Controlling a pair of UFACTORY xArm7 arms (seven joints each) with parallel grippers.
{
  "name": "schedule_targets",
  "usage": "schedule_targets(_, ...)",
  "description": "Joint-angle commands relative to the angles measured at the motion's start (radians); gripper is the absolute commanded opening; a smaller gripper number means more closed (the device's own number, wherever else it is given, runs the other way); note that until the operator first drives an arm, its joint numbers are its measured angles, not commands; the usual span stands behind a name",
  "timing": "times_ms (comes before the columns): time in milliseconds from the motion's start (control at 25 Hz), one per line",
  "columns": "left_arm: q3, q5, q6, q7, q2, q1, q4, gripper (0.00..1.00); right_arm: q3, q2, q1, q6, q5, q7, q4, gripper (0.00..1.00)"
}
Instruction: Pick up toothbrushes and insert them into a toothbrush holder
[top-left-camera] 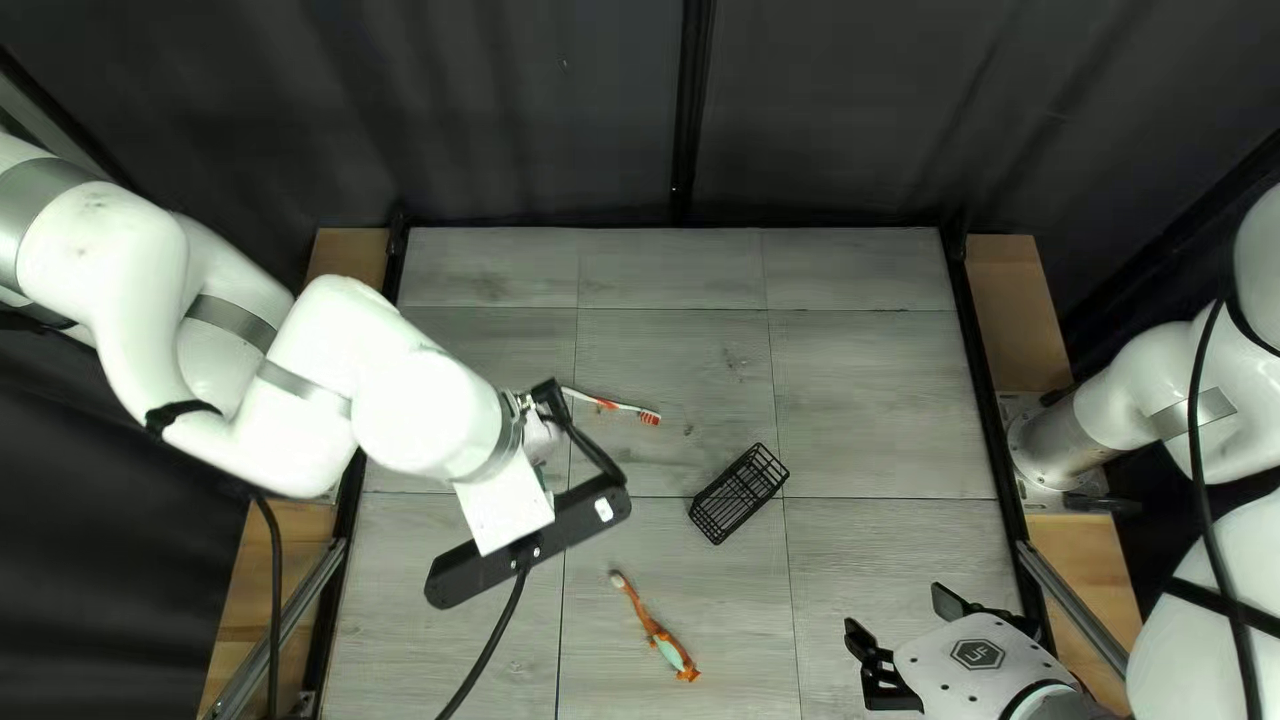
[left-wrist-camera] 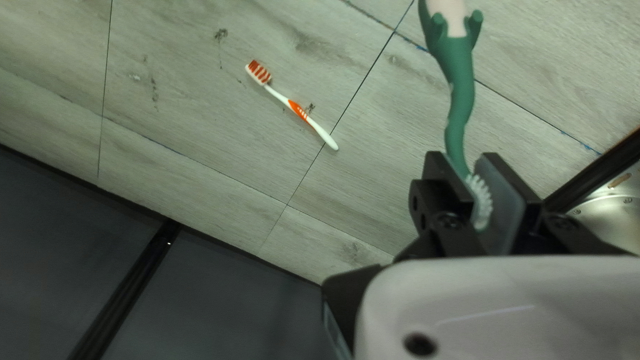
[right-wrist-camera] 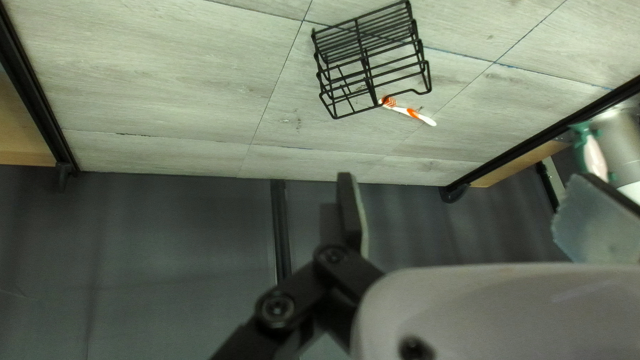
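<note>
In the top left view my left gripper [top-left-camera: 544, 434] is mostly hidden by its arm and camera bar. The left wrist view shows the left gripper [left-wrist-camera: 475, 177] shut on the bristle end of a green toothbrush [left-wrist-camera: 460, 100]. My right gripper [top-left-camera: 899, 616] is open at the lower right of the top left view; in its wrist view the right gripper [right-wrist-camera: 463, 190] has nothing between its widely parted fingers. The black wire holder [top-left-camera: 740, 494] lies mid-table. A white-and-orange toothbrush [top-left-camera: 614, 404] lies beyond it, and an orange toothbrush [top-left-camera: 654, 630] nearer the front.
A black rail [top-left-camera: 994, 440] runs along the table's right edge, with another on the left. The dark curtain [top-left-camera: 534, 120] hangs behind the far edge. A loose cable [top-left-camera: 487, 654] trails from the left arm's camera bar toward the near edge.
</note>
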Motion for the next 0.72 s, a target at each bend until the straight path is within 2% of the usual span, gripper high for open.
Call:
schedule_targets(40, 0.003, -0.02, 0.014, 0.037, -0.013, -0.012, -0.022, 0.0, -0.007, -0.006, -0.007, -0.015, -0.018, 0.002, -0.026, 1.0)
schedule_targets(160, 0.008, -0.025, 0.034, 0.051, -0.002, -0.01, -0.004, 0.0, -0.068, -0.062, -0.072, -0.064, 0.034, 0.105, -0.082, 1.0)
schedule_targets(480, -0.001, -0.006, 0.096, 0.031, 0.042, -0.005, 0.062, 0.0, -0.149, -0.164, -0.16, 0.027, 0.165, 0.5, -0.104, 1.0)
schedule_targets(720, -0.02, 0.004, 0.14, 0.004, 0.063, -0.01, 0.106, 0.0, -0.152, -0.171, -0.163, 0.035, 0.169, 0.524, -0.103, 1.0)
